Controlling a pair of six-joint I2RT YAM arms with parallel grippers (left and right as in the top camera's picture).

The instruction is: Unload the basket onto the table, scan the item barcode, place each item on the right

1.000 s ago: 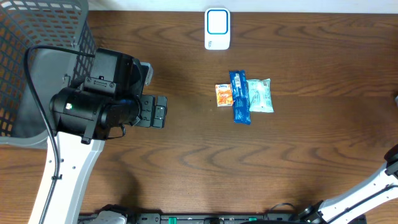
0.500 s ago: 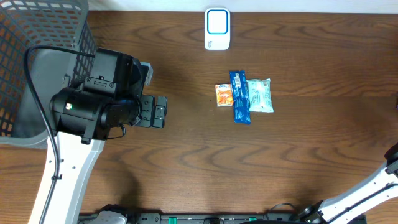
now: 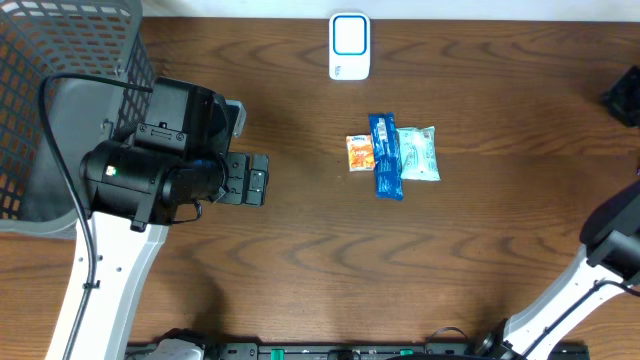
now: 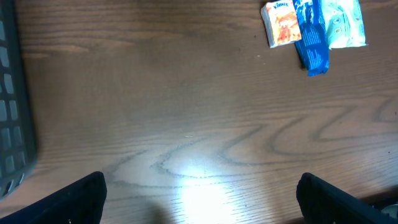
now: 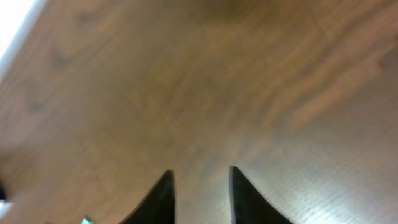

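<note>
Overhead view of a dark wooden desk (image 3: pixel 470 250) with two robot arms. The one change over the last second is on the right: the right arm (image 3: pixel 610 240) has swung further into view along the right edge, and a dark part of it now shows at the upper right corner, where only bare wood showed before. Its camera is blurred and sees only the desk. The right pincer (image 5: pixel 199 186) has its two dark tips a narrow gap apart, with nothing between them. This reads as the start of a reach, so the task is barely begun.

Nothing else has moved. The left pincer (image 4: pixel 202 202) hangs over bare wood at the left, spread as wide as it goes and empty.

The goods to scan lie side by side in the middle of the desk, touching: an orange packet (image 3: pixel 359 153), a long blue packet (image 3: pixel 385 156) and a pale green packet (image 3: pixel 418 153). I cannot tell which is meant, and no barcode shows. A small white device (image 3: pixel 349 46) with a blue-ringed face, probably the scanner, sits near the far edge, apart from them.

A grey mesh basket (image 3: pixel 60 60) fills the far left corner. No object blocks either arm, but the packets' closeness may make lifting one alone awkward.
</note>
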